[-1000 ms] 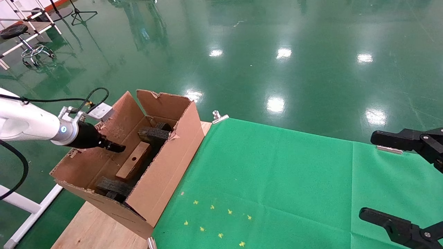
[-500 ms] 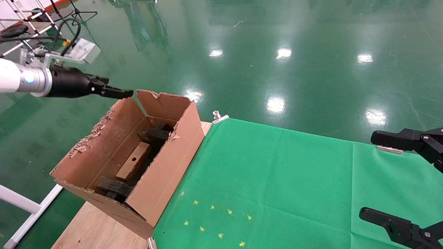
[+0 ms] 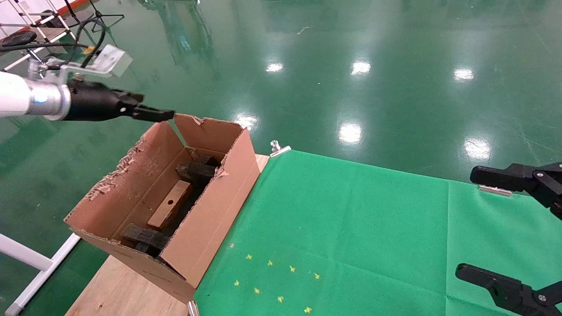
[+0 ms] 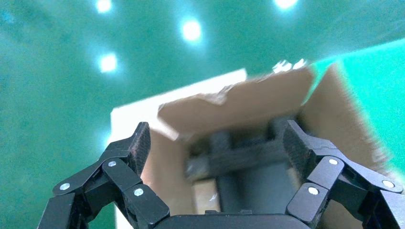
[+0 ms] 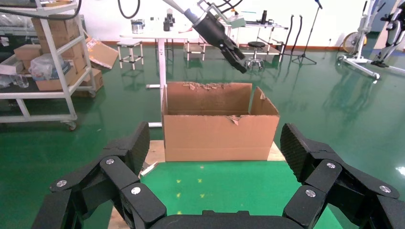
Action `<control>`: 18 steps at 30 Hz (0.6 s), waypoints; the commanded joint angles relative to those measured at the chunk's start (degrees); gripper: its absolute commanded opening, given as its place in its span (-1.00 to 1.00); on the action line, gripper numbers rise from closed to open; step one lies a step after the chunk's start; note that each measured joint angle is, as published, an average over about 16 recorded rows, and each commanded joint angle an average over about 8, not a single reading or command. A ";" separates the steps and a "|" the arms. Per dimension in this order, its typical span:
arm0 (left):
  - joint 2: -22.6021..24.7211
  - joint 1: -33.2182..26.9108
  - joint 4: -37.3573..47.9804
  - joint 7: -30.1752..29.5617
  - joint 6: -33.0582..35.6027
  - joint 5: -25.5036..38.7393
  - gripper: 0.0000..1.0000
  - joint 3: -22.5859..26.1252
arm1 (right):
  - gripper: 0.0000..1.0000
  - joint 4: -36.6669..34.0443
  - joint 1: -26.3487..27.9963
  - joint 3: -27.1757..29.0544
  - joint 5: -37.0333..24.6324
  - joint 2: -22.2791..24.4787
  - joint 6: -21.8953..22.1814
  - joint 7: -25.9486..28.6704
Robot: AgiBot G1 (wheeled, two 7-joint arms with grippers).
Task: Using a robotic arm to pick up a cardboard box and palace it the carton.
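Observation:
The carton (image 3: 210,219), large and brown with torn flaps, stands on the table's left end. The cardboard box (image 3: 170,210), small, with a round hole in its upper face, lies inside it between black foam blocks (image 3: 195,170). My left gripper (image 3: 162,115), on the white arm, hovers above the carton's far left corner, open and empty. In the left wrist view the left gripper (image 4: 215,143) looks down into the carton (image 4: 239,100). My right gripper (image 3: 467,223) is parked at the right, open and empty. The right wrist view shows the right gripper (image 5: 215,148) facing the carton (image 5: 219,133).
A green cloth (image 3: 351,228) with yellow star marks (image 3: 272,281) covers the table right of the carton, held by metal clips (image 3: 279,149). Bare wood (image 3: 118,289) shows at the near left. White frames (image 3: 26,259) and a stool (image 3: 17,39) stand on the floor to the left.
My left gripper has risen out of the carton, up and away from the box, then drifted slightly right. The box stays in the carton. The right arm has not moved.

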 commanded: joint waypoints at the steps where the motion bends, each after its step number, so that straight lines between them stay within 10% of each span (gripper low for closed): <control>1: -0.21 1.19 -1.60 0.31 0.65 -1.62 1.00 -0.54 | 1.00 0.00 0.00 0.00 0.00 0.00 0.00 0.00; 18: -2.36 15.13 -19.48 3.71 7.49 -19.81 1.00 -6.48 | 1.00 0.00 0.00 -0.01 0.00 0.00 0.00 0.00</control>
